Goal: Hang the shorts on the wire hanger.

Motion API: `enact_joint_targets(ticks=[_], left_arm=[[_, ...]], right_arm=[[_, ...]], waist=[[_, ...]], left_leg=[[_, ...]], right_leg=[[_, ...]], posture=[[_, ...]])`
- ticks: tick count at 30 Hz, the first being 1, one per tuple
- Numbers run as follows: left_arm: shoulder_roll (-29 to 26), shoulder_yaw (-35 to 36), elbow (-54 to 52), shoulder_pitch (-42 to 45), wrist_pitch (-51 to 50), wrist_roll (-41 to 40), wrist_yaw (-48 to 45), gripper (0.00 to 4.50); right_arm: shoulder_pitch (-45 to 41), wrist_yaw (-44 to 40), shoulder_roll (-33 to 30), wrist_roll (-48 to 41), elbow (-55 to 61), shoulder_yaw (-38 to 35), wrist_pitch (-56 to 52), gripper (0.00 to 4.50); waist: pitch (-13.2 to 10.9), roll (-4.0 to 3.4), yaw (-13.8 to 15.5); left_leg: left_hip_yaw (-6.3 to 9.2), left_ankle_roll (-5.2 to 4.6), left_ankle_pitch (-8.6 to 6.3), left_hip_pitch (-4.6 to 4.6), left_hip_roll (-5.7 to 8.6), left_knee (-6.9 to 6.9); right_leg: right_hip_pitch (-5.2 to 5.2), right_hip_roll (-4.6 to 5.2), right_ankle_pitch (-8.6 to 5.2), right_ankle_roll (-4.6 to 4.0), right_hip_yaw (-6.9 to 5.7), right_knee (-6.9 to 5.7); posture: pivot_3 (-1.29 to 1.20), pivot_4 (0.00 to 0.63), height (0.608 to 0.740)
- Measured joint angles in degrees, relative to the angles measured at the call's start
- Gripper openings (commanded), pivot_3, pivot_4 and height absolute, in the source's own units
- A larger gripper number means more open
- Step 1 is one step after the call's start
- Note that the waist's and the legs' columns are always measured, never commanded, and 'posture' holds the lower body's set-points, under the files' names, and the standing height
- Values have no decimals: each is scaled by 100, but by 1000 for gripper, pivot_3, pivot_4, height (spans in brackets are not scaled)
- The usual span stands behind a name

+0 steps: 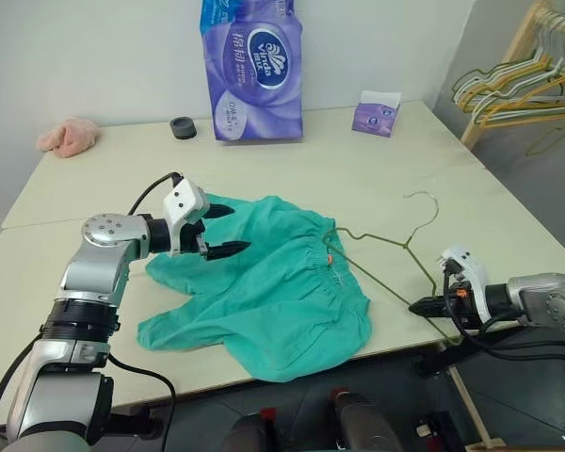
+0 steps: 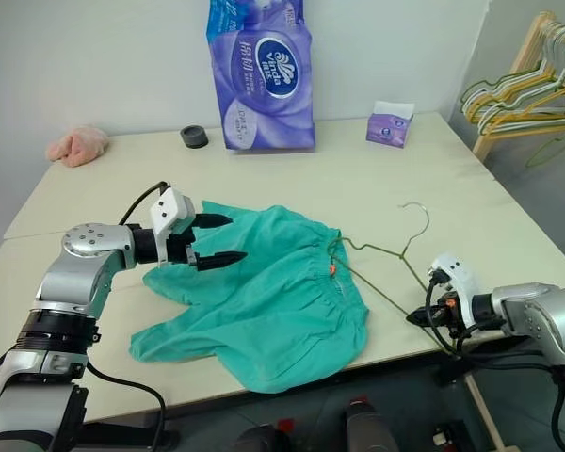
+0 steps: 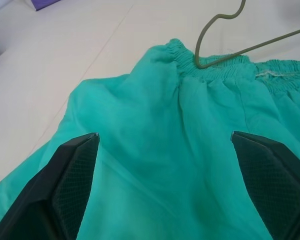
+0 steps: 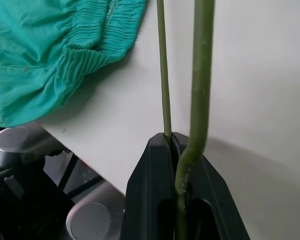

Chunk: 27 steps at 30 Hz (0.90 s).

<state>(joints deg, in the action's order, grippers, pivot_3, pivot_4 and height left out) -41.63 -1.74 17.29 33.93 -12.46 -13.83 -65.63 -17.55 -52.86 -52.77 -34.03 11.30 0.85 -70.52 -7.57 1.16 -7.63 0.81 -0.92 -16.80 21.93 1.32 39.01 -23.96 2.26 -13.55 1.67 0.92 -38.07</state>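
right wrist view has the right end effector pinched tight on the wire hanger, its two black fingers pressed together with a bent corner of the olive-green wire caught between them, two strands of the wire running on from the fingers over the tabletop. in the left eye view this end effector sits at the tabletop's near right edge, about 4 o'clock from the shorts, and the hanger runs from it toward 10 o'clock, one end slipped into the gathered waistband, the hook held up above the tabletop at about 2 o'clock from the shorts.

the left end effector hangs spread wide over the shorts' upper left part, holding nothing; in the left wrist view its two fingers stand far apart with only teal-green cloth between them. the shorts lie crumpled near the tabletop's front edge, waistband toward 3 o'clock, legs toward 8 o'clock, a small orange tag showing at the waist.

farther out, at the tabletop's far edge: a purple pack of toilet rolls at 12 o'clock, a black tape roll just beside it at 11 o'clock, a small purple tissue pack at 1 o'clock, and a pink cloth at 10 o'clock. beyond the tabletop at 2 o'clock, a wooden rack carries more wire hangers.
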Motion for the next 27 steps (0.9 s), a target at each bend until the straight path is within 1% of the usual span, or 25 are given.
enact_joint_targets(ticks=[3,8,13,18,27], left_arm=[[-24,75,-21,-54,32,-11,10,4459],[-29,152,-347,-305,-92,-177,-117,4459],[-31,153,-347,-303,-89,-151,-78,4459],[-34,152,-350,-296,-83,-121,-58,4459],[-86,152,-350,-298,-82,-111,3,4459]], right_arm=[[-15,-93,-51,-147,-29,-102,-18,0],[116,-252,-272,-376,14,-306,-75,0],[66,-168,-179,-350,-75,-256,-58,0],[-83,-64,-45,-207,-491,-2,79,0],[-93,-90,-112,-169,-767,-171,135,0]], waist=[[0,0,16],[0,0,49],[0,0,88],[0,0,135],[1,0,163]], left_leg=[[1,0,0,0,-1,0],[1,0,0,0,-2,0],[-1,0,0,-2,-1,0],[-2,0,0,-1,-1,0],[-2,0,0,-2,-1,1]], right_leg=[[-1,0,0,0,-1,-1],[0,0,0,0,-2,-1],[0,-2,1,1,1,-1],[0,-1,1,1,1,-1],[0,-1,2,1,1,-2]], posture=[[-183,116,740],[-183,115,740],[-176,112,740],[-169,108,740],[-170,111,740]])
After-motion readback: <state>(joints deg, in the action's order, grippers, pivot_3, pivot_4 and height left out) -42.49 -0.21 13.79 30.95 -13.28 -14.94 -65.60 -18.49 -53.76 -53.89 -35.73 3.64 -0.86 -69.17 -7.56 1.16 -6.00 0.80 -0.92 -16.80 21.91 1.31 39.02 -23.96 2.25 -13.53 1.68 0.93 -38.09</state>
